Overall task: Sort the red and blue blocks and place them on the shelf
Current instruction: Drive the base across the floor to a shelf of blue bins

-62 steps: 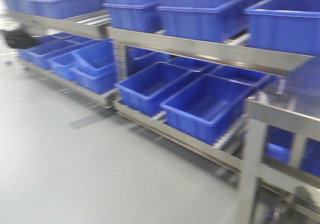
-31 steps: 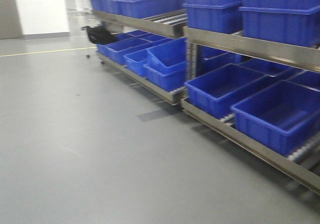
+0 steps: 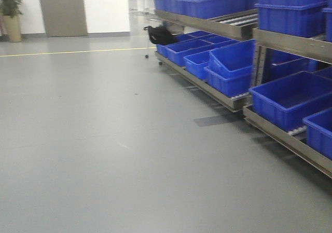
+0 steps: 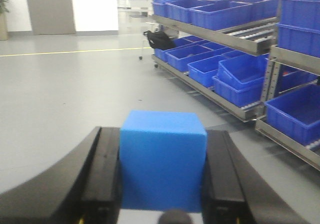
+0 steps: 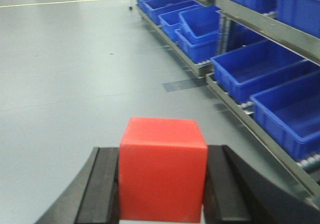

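Observation:
In the left wrist view my left gripper [image 4: 162, 164] is shut on the blue block [image 4: 163, 159], held between its two black fingers above the floor. In the right wrist view my right gripper [image 5: 162, 179] is shut on the red block [image 5: 162, 166] in the same way. The shelf [image 3: 290, 139] of grey steel racking with roller tracks runs along the right side of the front view, off to the right of both grippers; it also shows in the left wrist view [image 4: 235, 107] and the right wrist view [image 5: 260, 134]. Neither gripper shows in the front view.
Large blue bins [image 3: 288, 95] fill both shelf levels. A black bag [image 3: 160, 35] sits raised off the floor at the rack's far end. A door [image 3: 62, 10] and a potted plant [image 3: 10, 12] stand at the back left. Grey floor [image 3: 104, 139] with a yellow line spreads to the left.
The front view has swung left: the racking slid from the middle of the frame to the right edge, and the open floor, door and plant came into view.

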